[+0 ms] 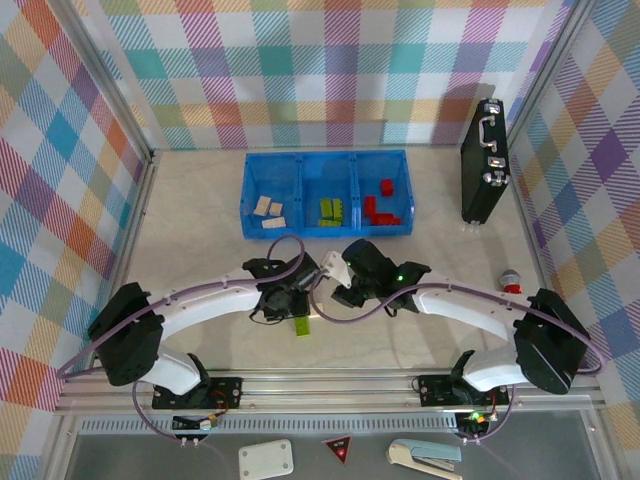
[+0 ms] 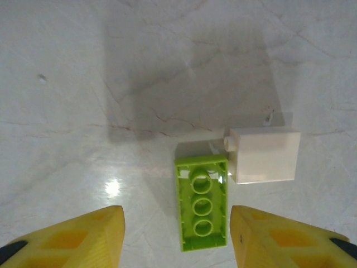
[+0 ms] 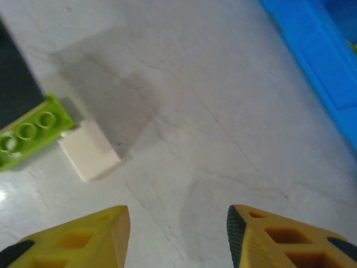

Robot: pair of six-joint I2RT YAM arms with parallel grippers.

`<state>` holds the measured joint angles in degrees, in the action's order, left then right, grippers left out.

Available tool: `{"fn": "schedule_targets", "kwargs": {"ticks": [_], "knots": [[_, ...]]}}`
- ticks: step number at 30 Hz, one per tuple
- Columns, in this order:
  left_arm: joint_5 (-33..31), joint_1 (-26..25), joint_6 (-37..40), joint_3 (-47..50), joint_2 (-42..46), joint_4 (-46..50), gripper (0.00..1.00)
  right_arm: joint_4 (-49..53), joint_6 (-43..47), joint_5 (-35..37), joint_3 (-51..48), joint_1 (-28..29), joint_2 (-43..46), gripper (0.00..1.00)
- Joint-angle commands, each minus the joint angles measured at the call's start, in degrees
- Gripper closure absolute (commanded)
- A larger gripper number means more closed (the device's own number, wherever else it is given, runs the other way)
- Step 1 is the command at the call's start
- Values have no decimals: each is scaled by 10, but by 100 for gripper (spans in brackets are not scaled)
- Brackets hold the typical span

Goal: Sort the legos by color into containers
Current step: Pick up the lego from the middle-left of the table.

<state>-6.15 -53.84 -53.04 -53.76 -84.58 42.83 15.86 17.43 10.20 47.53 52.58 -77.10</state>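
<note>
1. The blue bin (image 1: 325, 157) sits on the white table (image 1: 190, 220). It has 3 boxes side by side.
2. The bin's left box holds cream bricks (image 1: 268, 212). Its middle box holds green bricks (image 1: 333, 210). Its right box holds red bricks (image 1: 380, 205).
3. 1 loose green brick (image 2: 202, 209) lies flat on the table, outside the bin, on the side where the arms are. 3 round rings show on its top.
4. 1 loose cream brick (image 2: 265, 156) lies close against a corner of that green brick, also outside the bin.
5. The left gripper (image 2: 175, 234) hangs over the loose green brick, in front of the bin. Its yellow fingers (image 2: 83, 234) are apart, 1 on each side of the brick. They do not touch it and hold nothing.
6. The right gripper (image 3: 177, 234) is in front of the bin too. Its fingers (image 3: 279, 240) are apart, with bare table between them.
7. A black case (image 1: 485, 165) stands just to the right of the bin.
</note>
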Motion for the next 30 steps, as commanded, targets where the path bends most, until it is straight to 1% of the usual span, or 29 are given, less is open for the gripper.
{"fn": "schedule_targets", "kwargs": {"ticks": [1, 9, 13, 22, 30], "knots": [[-7, -24, -35, 3, -24, -10, 47, -36, -8, 69, -17, -4, 31, 49], [12, -49, -56, 9, -69, -34, 47, -53, -16, 63, -38, -18, 77, 48], [16, -53, -59, 10, -85, -40, 51, -56, -16, 54, -38, -18, 83, 48], [24, -56, -59, 14, -111, -46, 55, -58, -17, 46, -41, -18, 87, 48], [9, -56, -55, 5, -104, -26, 61, -58, -17, 44, -43, -17, 92, 48]]}}
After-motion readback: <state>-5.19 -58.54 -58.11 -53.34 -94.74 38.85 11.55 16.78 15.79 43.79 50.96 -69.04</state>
